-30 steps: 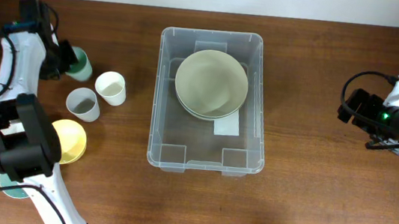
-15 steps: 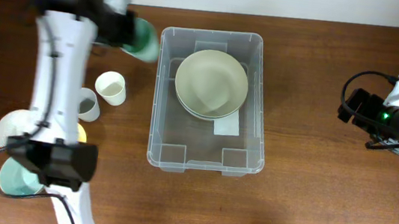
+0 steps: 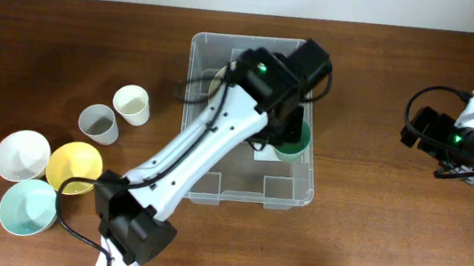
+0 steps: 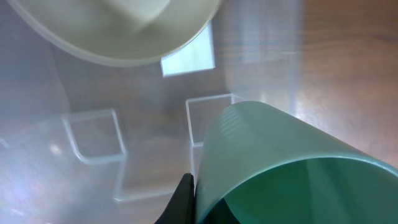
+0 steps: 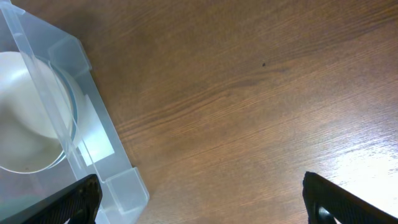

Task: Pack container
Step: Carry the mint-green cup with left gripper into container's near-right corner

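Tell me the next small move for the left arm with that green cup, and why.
Probably lower the green cup straight down onto the floor of the container, then let go. The left gripper is shut on the cup and holds it over the container's right side, beside the bowl, with bare floor showing below near the white label.

No text, brand, number or sign can be read anywhere: the only candidate, the white label (image 4: 188, 57) on the base of the clear container (image 3: 221, 38), shows no legible print from any view.
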### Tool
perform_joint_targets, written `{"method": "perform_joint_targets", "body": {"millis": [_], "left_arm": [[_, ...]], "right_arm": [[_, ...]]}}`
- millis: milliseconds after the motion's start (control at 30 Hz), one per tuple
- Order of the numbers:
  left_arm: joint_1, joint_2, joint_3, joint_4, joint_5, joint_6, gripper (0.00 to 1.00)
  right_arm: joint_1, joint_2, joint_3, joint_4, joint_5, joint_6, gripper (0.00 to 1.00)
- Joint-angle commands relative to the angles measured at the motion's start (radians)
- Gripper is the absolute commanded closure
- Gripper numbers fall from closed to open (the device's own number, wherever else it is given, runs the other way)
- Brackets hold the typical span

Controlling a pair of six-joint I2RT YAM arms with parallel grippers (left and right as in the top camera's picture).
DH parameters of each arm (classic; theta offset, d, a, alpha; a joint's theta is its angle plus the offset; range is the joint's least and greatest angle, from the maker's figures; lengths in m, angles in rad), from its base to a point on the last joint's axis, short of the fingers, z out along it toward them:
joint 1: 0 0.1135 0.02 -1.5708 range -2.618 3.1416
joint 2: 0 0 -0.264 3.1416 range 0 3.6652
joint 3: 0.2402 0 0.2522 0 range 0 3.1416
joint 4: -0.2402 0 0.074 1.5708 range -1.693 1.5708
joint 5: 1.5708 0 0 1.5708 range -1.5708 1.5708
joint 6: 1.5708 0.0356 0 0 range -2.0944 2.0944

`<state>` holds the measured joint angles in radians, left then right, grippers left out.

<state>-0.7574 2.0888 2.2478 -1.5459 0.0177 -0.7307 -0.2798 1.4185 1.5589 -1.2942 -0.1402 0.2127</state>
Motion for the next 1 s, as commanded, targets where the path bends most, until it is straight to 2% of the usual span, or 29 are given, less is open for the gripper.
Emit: {"method": "perform_joint_targets", "body": {"millis": [0,300,433,600,667,733,867,967], "left_arm": [[0.013,-0.011,-0.121,0.035,-0.033,-0.247,0.99],[-0.003,-0.011,-0.421,0.299,-0.006,-0.23,0.99],[-0.022,-0.01,-0.48,0.379,-0.007,-0.179,0.99],[-0.033,-0.01,-0.497,0.39,-0.018,-0.172,0.99],[-0.033,-0.01,-0.497,0.384,-0.017,-0.172,0.86],[-0.034,-0.01,-0.497,0.378,-0.017,-0.172,0.85],[-0.039,-0.01,-0.497,0.369,-0.018,-0.172,0.71],[-0.03,-0.016,-0.477,0.358,-0.018,-0.106,0.48]], "right_arm": [[0.005,-0.002,0.0,-0.001,0.008,0.002,0.01],[0.005,-0.002,0.0,-0.005,-0.007,0.002,0.01],[0.005,-0.002,0.0,-0.004,-0.007,0.002,0.01],[0.005,-0.002,0.0,-0.005,-0.007,0.002,0.01],[0.005,-0.002,0.0,-0.005,-0.007,0.002,0.01],[0.005,-0.002,0.0,-0.005,-0.007,0.002,0.01],[0.005,-0.002,0.0,-0.005,-0.006,0.002,0.01],[0.005,-0.002,0.0,-0.005,-0.006,0.002,0.01]]}}
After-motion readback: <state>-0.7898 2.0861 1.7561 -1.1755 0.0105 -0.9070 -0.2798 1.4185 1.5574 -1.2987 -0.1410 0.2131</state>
